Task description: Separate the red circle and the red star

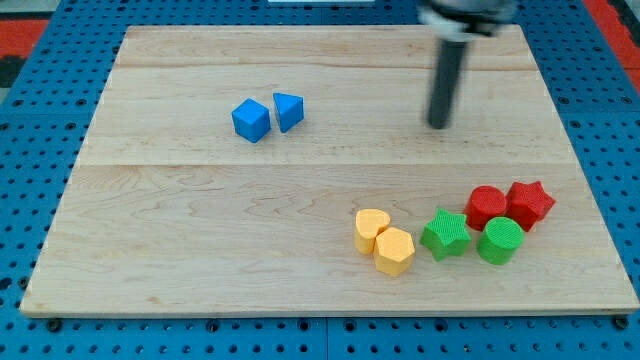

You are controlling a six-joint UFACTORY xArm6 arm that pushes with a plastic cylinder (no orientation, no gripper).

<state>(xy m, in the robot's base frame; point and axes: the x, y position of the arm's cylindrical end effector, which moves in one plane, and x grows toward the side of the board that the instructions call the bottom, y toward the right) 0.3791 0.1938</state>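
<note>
- Camera view: the red circle (487,207) and the red star (530,203) are seen touching each other, so the separation is judged as not yet begun; the step in hand appears to be the approach.
- The red circle is taken as the landmark. The red star lies just at its right side in the view, in contact with it.
- The tip (438,125) is found well apart from the red circle, toward the view's top and a little to the left. No block is touched by it.
- No gripper is carried by the arm; only a straight dark rod is present, so nothing can be opened, closed or held.
- The green circle (499,241) is placed just below the red circle, touching or almost touching it, and the green star (445,235) is below and to its left.
- For the next move, it is judged that the tip must be brought down to the seam between the two red blocks, or against one of them alone, so that only one is pushed away.
- A risk is supposed: the green circle may be disturbed if the push is directed toward the view's bottom.
</note>
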